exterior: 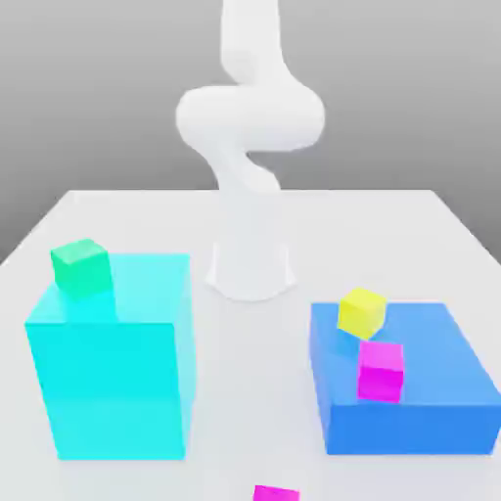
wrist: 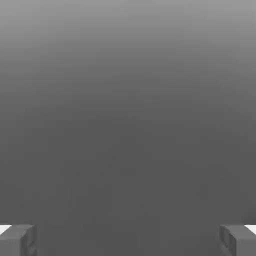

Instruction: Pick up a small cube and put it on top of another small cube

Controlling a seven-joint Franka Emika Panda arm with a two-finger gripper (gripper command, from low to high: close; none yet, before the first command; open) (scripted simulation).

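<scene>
In the exterior view I have the green cube [exterior: 82, 269] on top of the cyan block [exterior: 110, 372], its far-left part as that view shows it; I'd guess light and stiff, best taken by opposite side faces. In the hand view my hand [wrist: 128, 241] stands wide apart, nothing between.

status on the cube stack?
Hand open, nothing held. Small yellow cube and small magenta cube on the low blue block, small green cube on the tall cyan block. No stack yet.
</scene>
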